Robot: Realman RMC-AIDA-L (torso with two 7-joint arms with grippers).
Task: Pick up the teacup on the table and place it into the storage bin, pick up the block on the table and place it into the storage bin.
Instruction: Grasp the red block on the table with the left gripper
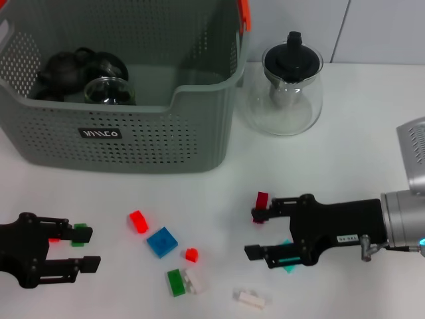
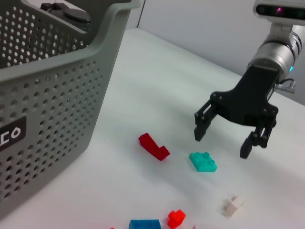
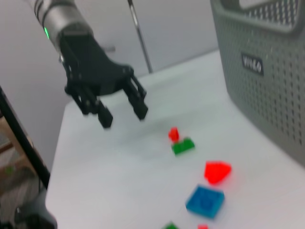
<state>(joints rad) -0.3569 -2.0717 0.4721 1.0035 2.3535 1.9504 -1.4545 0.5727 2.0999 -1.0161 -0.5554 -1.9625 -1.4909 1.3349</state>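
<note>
Lower right of the head view, the right gripper [image 1: 261,234] hangs with jaws released over the teal block [image 2: 203,161]; closing off-centre could knock it aside, toward the dark-red block [image 2: 153,146].

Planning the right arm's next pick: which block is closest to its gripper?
The teal block, under the open right gripper. The dark red one lies just outside its fingers.
</note>
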